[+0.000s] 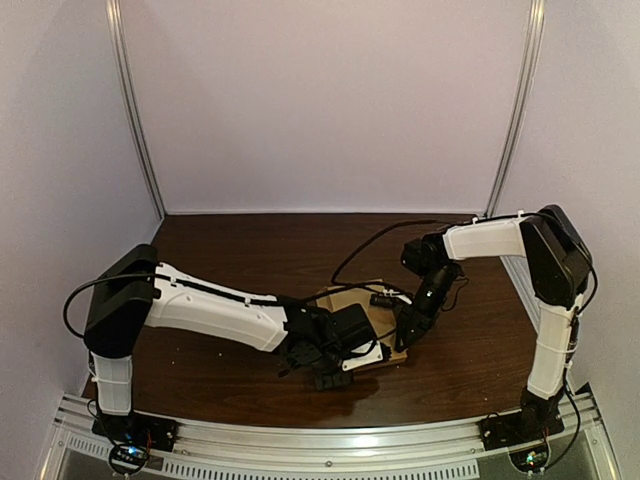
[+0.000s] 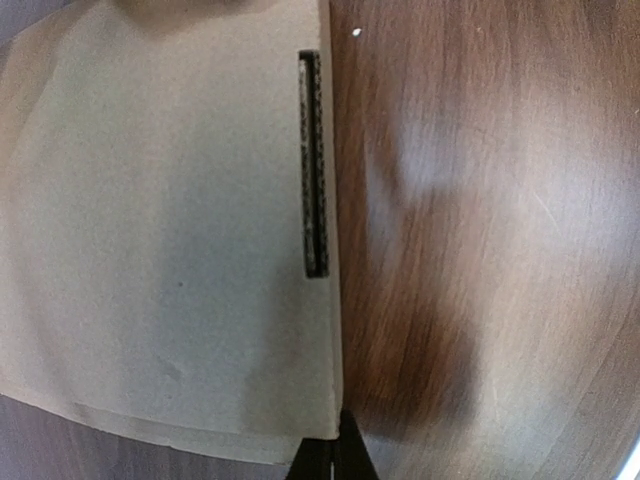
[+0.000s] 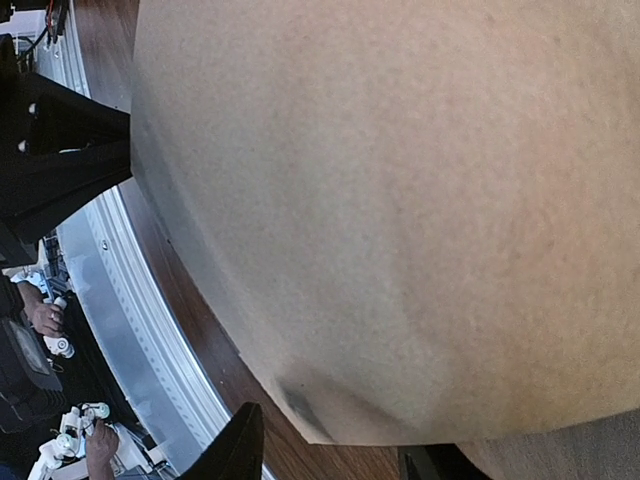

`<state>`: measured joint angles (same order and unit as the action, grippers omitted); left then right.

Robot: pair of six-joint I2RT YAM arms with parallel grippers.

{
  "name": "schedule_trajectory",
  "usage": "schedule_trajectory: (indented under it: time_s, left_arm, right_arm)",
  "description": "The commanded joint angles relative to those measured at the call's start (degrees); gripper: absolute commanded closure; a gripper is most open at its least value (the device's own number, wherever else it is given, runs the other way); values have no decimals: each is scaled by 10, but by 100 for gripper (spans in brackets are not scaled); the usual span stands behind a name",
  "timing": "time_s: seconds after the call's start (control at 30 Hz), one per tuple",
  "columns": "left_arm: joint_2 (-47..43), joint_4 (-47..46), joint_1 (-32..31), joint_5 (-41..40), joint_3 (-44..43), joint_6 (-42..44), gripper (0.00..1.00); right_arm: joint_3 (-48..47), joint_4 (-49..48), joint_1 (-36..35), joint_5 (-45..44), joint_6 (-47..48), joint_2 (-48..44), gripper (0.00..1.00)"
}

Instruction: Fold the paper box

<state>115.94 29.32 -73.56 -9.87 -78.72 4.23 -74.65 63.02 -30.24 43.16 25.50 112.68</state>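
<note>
The paper box [image 1: 350, 298] is lying at the middle of the table [image 1: 240, 250], both arms leaning in over it. Folding is looking well along: a compact box shape is showing, and the side panels are seemingly already folded. The card is showing plain, brown and unprinted, with 1 narrow slot [image 2: 313, 165] running beside an edge. The left gripper [image 2: 335, 458] is sitting closed at the card's corner, while the right gripper [image 3: 335, 455] is hanging open, 1 corner lying between its fingers.

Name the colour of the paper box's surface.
Plain light brown, unprinted cardboard. The paper box shows best in the left wrist view.
</note>
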Motion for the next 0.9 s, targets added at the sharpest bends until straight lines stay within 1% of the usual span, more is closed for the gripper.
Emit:
schedule_trajectory:
  time_s: [0.0, 0.17, 0.27, 0.47, 0.63, 0.87]
  left_arm:
    - [14, -49, 0, 4, -41, 39, 97]
    - [26, -30, 0, 1, -53, 61, 97]
    - [38, -21, 0, -2, -65, 68, 97]
    - [59, -17, 0, -11, -84, 71, 94]
    - [65, -14, 0, -17, -95, 71, 94]
    - [41, 0, 0, -28, -96, 64, 87]
  right_arm:
    - [-6, -11, 8, 52, 2, 2, 53]
    - [-3, -11, 42, 47, 1, -4, 51]
    - [3, -14, 50, 41, 2, -11, 50]
    - [6, -20, 51, 24, -5, 0, 49]
    - [5, -23, 51, 7, -10, 7, 51]
    - [8, -26, 54, 0, -10, 7, 51]
